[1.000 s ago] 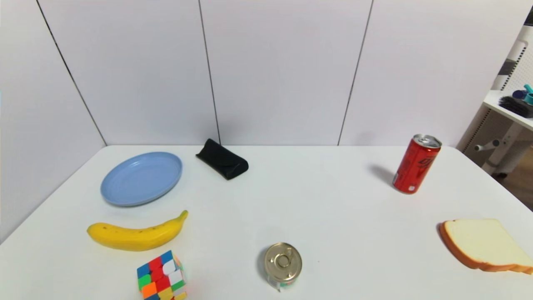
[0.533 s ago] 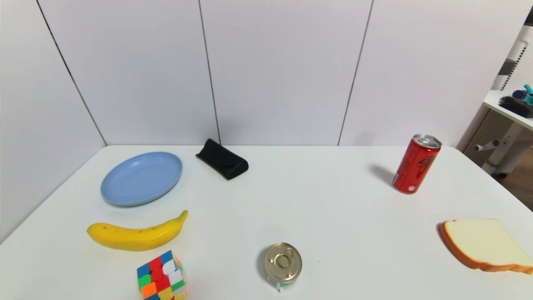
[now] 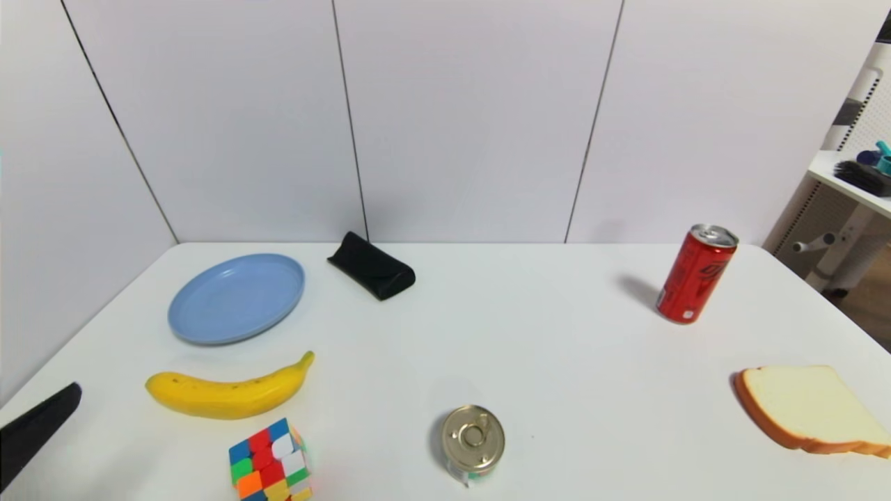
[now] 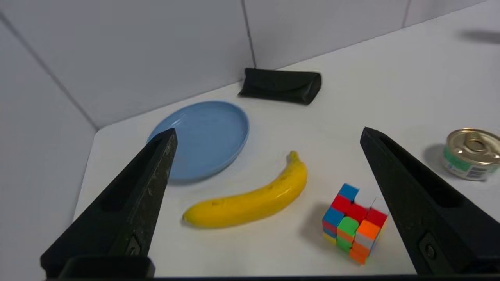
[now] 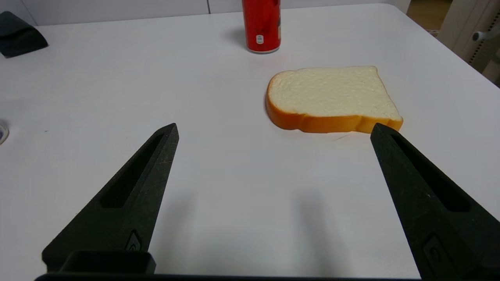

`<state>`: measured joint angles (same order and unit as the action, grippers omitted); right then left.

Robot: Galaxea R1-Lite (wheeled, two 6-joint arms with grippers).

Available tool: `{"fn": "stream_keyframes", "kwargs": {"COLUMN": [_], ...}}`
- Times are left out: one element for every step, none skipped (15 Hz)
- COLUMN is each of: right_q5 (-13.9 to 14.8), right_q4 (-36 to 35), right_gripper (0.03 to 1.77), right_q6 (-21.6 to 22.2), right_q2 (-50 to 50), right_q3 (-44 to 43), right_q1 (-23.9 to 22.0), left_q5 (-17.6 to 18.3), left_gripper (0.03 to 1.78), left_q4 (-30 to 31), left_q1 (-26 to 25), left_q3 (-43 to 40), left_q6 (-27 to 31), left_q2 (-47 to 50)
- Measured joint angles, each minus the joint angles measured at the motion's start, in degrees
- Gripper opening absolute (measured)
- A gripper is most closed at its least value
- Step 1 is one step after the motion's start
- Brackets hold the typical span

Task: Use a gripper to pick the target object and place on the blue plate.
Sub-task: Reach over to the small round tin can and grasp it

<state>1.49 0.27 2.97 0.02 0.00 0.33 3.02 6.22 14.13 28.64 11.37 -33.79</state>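
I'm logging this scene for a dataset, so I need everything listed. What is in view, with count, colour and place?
tin: 1, gold lid, white and green label, near middle of the table
blue plate: 1, light blue, far left, holding nothing
banana: 1, yellow, in front of the plate
puzzle cube: 1, multicoloured, near left, in front of the banana
black case: 1, black, far edge by the wall, right of the plate
drink can: 1, red, upright, far right
bread slice: 1, white with orange-brown crust, near right
table: 1, white
left gripper: 1, black, open, over the near left corner
right gripper: 1, black, open, near the bread
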Motion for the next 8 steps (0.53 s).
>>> {"fn": "stream_keyframes", "kwargs": {"right_q5": [0.0,0.0,0.0,0.0,0.0,0.0,0.0,0.0], "right_q4": [0.0,0.0,0.0,0.0,0.0,0.0,0.0,0.0], "right_gripper": [1.70,1.70,1.70,1.70,1.70,1.70,1.70,1.70], "right_q6": [0.0,0.0,0.0,0.0,0.0,0.0,0.0,0.0], "right_q2": [0.0,0.0,0.0,0.0,0.0,0.0,0.0,0.0], "right_q3": [0.0,0.0,0.0,0.0,0.0,0.0,0.0,0.0], "right_q1": [0.0,0.0,0.0,0.0,0.0,0.0,0.0,0.0], "left_q5": [0.5,1.1,2.0,3.0,4.1,4.9,5.8,6.8], "left_gripper": [1.69,1.69,1.69,1.69,1.69,1.69,1.69,1.69], "left_q4": [-0.1,-0.2,-0.3,-0.3,-0.3,-0.2,-0.1,-0.1], "left_q1": [2.8,5.3,7.8,10.5,13.0,15.4,17.9,20.0], "left_q3": [2.9,5.4,7.7,10.1,12.1,13.8,15.3,16.5], "left_q6": [0.8,1.5,2.2,2.5,2.7,2.8,2.9,2.9], "left_q2": [-3.8,-7.2,-10.5,-13.9,-16.9,-19.9,-22.9,-25.7]}}
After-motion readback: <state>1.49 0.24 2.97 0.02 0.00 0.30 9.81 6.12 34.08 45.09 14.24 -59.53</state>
